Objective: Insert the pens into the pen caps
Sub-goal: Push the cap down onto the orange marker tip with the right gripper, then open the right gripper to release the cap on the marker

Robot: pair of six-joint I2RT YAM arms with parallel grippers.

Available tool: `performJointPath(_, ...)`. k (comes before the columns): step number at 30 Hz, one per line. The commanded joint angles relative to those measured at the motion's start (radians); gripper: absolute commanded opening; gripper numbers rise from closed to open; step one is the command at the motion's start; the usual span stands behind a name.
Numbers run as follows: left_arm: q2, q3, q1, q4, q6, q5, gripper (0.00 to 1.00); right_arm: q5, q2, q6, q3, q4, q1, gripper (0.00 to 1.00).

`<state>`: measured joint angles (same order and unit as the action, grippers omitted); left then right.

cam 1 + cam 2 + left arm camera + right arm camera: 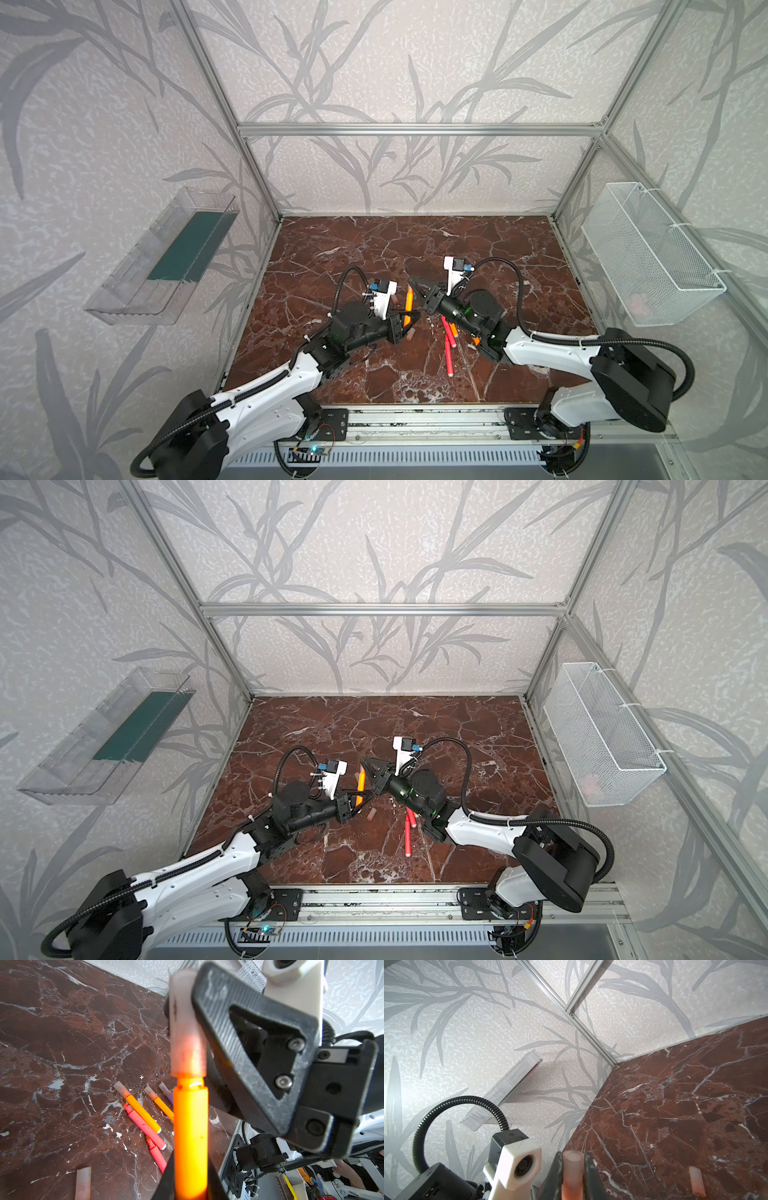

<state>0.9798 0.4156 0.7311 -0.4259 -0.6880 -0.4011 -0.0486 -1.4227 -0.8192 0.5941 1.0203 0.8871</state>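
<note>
left claw (409,319): clenched on orange pen (409,301)
right claw (572,1162): clenched on pen cap (185,1022), sitting over pen tip
loose cap (411,333): on desk (353,249), 6 o'clock of held pen

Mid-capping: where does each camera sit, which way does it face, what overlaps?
Top views: high at the front, looking down and back over the table; left arm and right arm show.
Left wrist: on the left arm, looking along the left gripper and its orange pen.
Right wrist: on the right arm, looking past the right gripper to the back-left corner.
Shared: both wrist views show the held cap.
</note>
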Motion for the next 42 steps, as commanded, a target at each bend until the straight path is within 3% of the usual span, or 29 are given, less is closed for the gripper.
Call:
performJointPath(1,-0.029,0.009,-0.003,-0.111,0.029,0.008,0.0,-0.104,0.014,-0.009,-0.042,-0.043,0.057,0.11)
performJointPath(3,-0.032,0.016,-0.004,-0.073,0.048,0.04,0.0,-0.074,0.031,-0.017,-0.03,-0.109,0.077,0.11)
performJointPath(8,-0.034,0.043,0.001,0.042,0.112,0.128,0.0,0.119,0.088,0.017,0.073,-0.469,0.188,0.05)
performJointPath(13,-0.059,0.052,0.005,0.103,0.157,0.195,0.0,0.23,0.08,0.022,0.128,-0.598,0.247,0.04)
performJointPath(21,-0.089,0.055,0.008,0.132,0.187,0.205,0.0,0.257,0.014,0.034,0.205,-0.675,0.265,0.05)
performJointPath(26,-0.099,0.037,0.007,0.111,0.185,0.185,0.0,0.259,0.018,0.089,0.188,-0.584,0.262,0.22)
performJointPath(34,-0.098,0.005,0.008,0.11,0.201,0.174,0.0,0.378,0.218,0.175,0.165,-0.685,0.249,0.56)
performJointPath(42,-0.09,-0.011,0.024,0.088,0.244,0.116,0.0,0.397,0.254,0.244,0.206,-0.724,0.209,0.6)
